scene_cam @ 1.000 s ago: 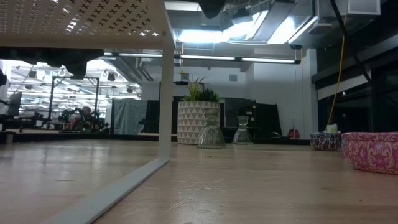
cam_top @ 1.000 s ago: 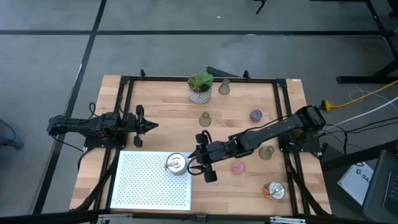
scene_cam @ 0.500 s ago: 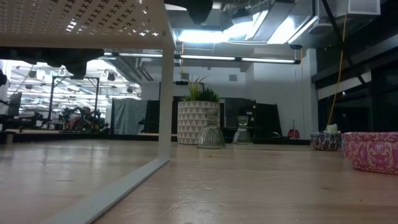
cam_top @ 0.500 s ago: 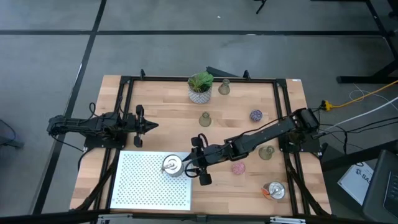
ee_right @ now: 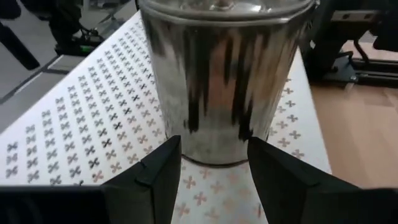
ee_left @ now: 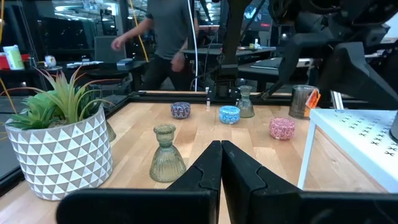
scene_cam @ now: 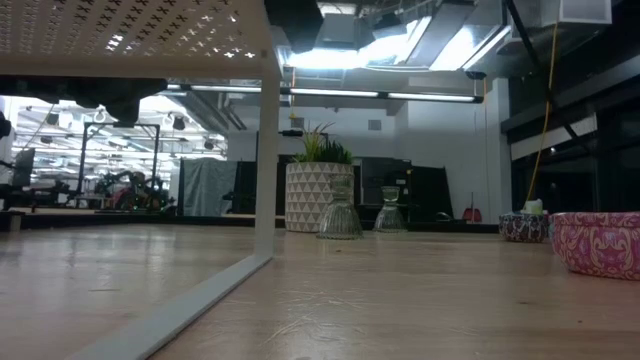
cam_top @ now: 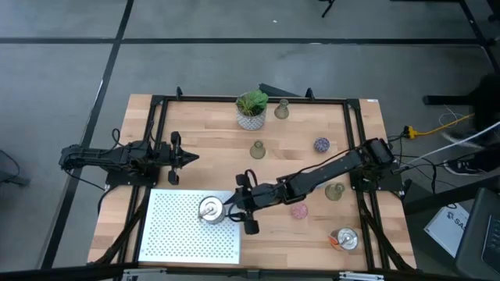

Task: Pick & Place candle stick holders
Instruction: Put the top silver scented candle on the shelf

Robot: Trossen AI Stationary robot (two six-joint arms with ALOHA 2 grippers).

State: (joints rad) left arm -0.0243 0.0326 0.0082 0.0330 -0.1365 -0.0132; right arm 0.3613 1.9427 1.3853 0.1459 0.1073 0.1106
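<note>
A shiny silver candle stick holder [cam_top: 209, 209] stands upright on the white perforated platform [cam_top: 176, 238] at the table's near left, with my right gripper [cam_top: 229, 208] part open against it. In the right wrist view the holder [ee_right: 224, 74] fills the picture. Loose on the wood stand three olive-grey holders [cam_top: 257, 150] [cam_top: 281, 110] [cam_top: 334, 192], a purple one [cam_top: 321, 144], a pink one [cam_top: 299, 210] and a second silver one [cam_top: 344, 239]. A blue holder [ee_left: 229, 114] shows in the left wrist view. My left gripper [cam_top: 190, 158] waits shut at the left. My right gripper pushes against the silver holder's lower wall [ee_right: 186, 146] with the tips of its two part-open fingers [ee_right: 158, 171]. The fingers come from the table's right, slanting slightly down. The holder stays upright, its base on the platform.
A green plant in a white patterned pot [cam_top: 251, 110] stands at the far middle. The platform is raised on legs [scene_cam: 265, 150], with room beneath. Black rails [cam_top: 156, 140] run along the table's left and right sides. A person moves in the room beyond the table [ee_left: 168, 31].
My right gripper has pushed the silver holder toward the table's left edge, from the platform's right rim farther in over it. The holder has stayed upright.
</note>
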